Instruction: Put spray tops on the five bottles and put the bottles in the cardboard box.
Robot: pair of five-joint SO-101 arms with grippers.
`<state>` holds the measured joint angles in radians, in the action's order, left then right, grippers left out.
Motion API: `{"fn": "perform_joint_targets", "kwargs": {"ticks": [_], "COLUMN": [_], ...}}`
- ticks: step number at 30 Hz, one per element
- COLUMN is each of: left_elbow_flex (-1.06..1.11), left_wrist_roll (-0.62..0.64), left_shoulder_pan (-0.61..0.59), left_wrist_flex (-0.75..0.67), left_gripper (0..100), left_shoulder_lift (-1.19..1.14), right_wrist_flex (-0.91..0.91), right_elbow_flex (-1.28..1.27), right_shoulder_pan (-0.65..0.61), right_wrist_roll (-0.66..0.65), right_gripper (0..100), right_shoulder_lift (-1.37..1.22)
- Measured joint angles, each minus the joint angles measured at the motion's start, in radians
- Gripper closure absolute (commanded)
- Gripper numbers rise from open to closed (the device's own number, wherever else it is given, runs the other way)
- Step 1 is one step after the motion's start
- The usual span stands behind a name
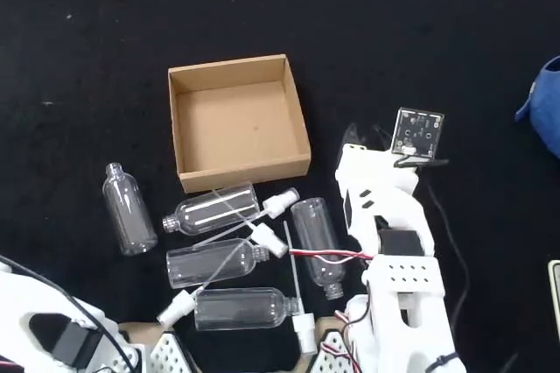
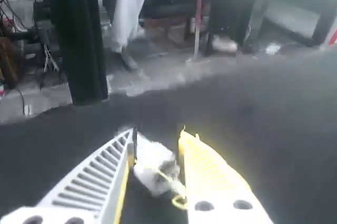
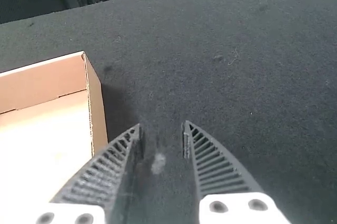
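Right gripper (image 3: 160,140) has jaws apart, empty, over bare cloth just right of the cardboard box (image 1: 245,172) wall, with open table farther right. Five uncapped bottles (image 1: 214,261) lie near-left of it. Left gripper (image 2: 156,134): grip cannot be told.

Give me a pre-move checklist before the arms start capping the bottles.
1. Brown cardboard box ready to receive: ok, nothing in it.
2. Five clear plastic bottles present: ok, all on the black table outside the box, none capped.
3. Five white spray tops present: not ok, four countable, loose among the bottles.
4. Right end effector free: ok, open, holding nothing, beside the box.
5. Left end effector free: cannot tell, a blurred white thing sits at it.
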<state>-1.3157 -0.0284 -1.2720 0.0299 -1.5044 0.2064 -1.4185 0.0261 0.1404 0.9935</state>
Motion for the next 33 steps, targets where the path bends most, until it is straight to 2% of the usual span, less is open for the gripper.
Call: {"fn": "perform_joint_targets", "kwargs": {"ticks": [6,10,14,20,23,28,33], "left_elbow_flex": [0.158,0.130,-0.012,-0.310,-0.342,-0.351,-0.324], "left_wrist_roll": [-0.138,-0.149,-0.135,-0.006,0.005,0.005,0.006], "left_shoulder_pan": [0.008,0.000,-0.017,-0.020,0.011,0.080,0.124], "left_wrist_flex": [-0.044,0.075,0.362,0.974,1.204,1.448,1.590], "left_gripper": [97,97,97,97,97,97,97], "left_shoulder_lift": [0.005,0.009,0.009,0.009,0.037,0.068,0.135], "right_wrist_flex": [0.000,0.000,0.000,0.000,0.000,0.000,0.000], "right_elbow_flex": [0.000,0.000,0.000,0.000,0.000,0.000,0.000], "right_shoulder_pan": [0.000,0.000,0.000,0.000,0.000,0.000,0.000], "right_wrist_roll": [0.000,0.000,0.000,0.000,0.000,0.000,0.000], "right_gripper": [89.0,89.0,89.0,89.0,89.0,89.0,89.0], "right_shoulder_lift": [0.000,0.000,0.000,0.000,0.000,0.000,0.000]}}
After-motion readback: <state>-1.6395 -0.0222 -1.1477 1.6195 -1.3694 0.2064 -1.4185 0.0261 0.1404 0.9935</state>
